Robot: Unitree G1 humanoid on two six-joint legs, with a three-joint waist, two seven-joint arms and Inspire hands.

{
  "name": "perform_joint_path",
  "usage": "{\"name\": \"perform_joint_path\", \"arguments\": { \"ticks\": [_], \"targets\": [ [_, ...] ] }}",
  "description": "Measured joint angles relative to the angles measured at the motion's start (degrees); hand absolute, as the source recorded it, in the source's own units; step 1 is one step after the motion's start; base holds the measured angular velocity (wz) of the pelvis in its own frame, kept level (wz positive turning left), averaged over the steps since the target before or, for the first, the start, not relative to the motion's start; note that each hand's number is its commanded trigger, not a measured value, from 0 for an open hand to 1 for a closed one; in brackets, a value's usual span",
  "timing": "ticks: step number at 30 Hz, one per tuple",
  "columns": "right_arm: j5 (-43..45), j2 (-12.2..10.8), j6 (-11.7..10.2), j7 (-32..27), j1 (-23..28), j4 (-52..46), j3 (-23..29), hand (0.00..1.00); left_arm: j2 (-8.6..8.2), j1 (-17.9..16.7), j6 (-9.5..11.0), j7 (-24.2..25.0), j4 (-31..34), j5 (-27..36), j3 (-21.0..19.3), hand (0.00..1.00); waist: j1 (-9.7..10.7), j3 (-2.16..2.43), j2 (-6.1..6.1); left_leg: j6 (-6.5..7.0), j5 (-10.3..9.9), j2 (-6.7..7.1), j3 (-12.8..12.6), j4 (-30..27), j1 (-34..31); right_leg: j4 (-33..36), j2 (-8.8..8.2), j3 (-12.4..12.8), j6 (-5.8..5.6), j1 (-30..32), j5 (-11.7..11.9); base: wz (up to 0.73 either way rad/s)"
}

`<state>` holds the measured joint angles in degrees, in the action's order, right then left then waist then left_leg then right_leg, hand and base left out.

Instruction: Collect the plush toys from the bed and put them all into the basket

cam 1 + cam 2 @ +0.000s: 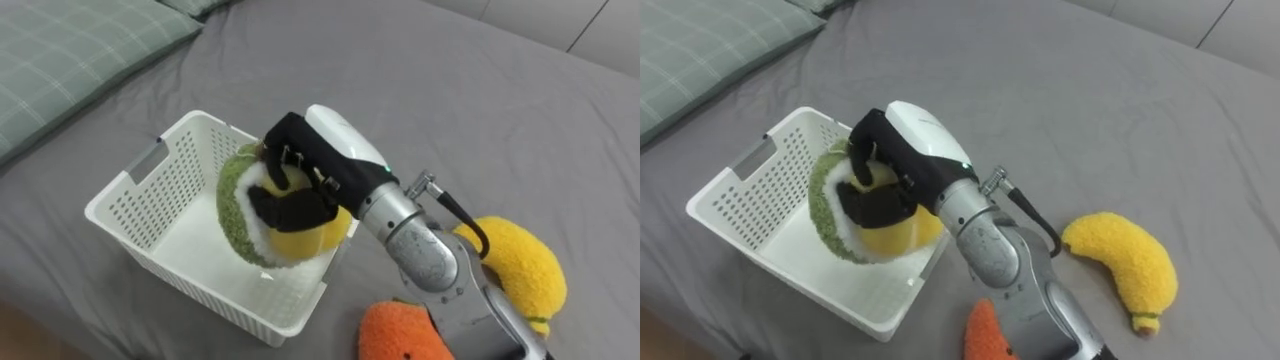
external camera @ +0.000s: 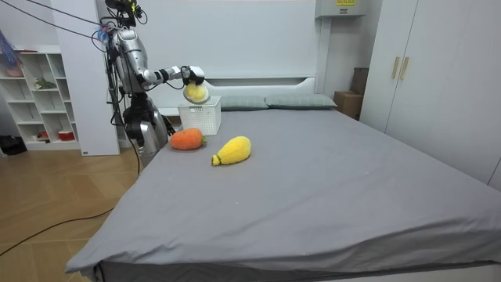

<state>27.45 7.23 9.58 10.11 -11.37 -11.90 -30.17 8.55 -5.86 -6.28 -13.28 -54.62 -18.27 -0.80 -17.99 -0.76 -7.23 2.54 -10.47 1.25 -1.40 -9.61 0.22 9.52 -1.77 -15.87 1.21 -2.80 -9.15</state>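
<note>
Room view: robot stands at the side of the grey bed (image 2: 313, 180) near its head end, right arm stretched out over it. Plaid pillow (image 1: 70, 60) lies at the head end. White slotted basket (image 1: 140, 205) sits on the sheet just short of the pillow, open top, and the part of its floor that shows is bare. Two toys lie on the sheet to the robot's right of the basket, yellow plush (image 1: 520, 265) further out and orange plush (image 1: 400, 335) closer in. Both are apart from the basket and out of the drop path. Key relation: round green-and-yellow plush (image 1: 235, 210) is in the right hand (image 1: 300, 175), fingers curled over its top, thumb wrapped across its front. It hangs over the basket's opening, toward its far-right side, overlapping the rim rather than centred. Judgement: release step is next, and it needs no shift toward the basket's middle first, the plush should drop into the basket
</note>
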Motion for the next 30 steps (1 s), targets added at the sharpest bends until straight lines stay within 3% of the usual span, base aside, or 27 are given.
{"name": "perform_joint_path", "arguments": {
  "ticks": [21,30],
  "targets": [
    [-3.13,0.45,0.00,-1.72,0.00,0.49,-0.06,0.00,0.13,-0.02,-0.07,-0.03,0.12,0.23,-0.13,0.00,-0.72,-0.05,0.09,0.26,0.22,0.30,0.33,-0.15,0.13,0.06,-0.43,-0.71,-0.18,-0.27,0.04,0.00],
    [-3.37,2.32,-0.24,-2.88,0.00,0.59,2.36,0.00,0.08,-0.14,-0.02,-0.04,-0.57,0.13,-1.29,0.00,0.56,-0.34,0.50,0.32,0.25,0.41,0.59,-0.09,-0.02,-0.02,-0.42,-0.63,-0.26,-0.21,0.05,0.01]
  ]
}}
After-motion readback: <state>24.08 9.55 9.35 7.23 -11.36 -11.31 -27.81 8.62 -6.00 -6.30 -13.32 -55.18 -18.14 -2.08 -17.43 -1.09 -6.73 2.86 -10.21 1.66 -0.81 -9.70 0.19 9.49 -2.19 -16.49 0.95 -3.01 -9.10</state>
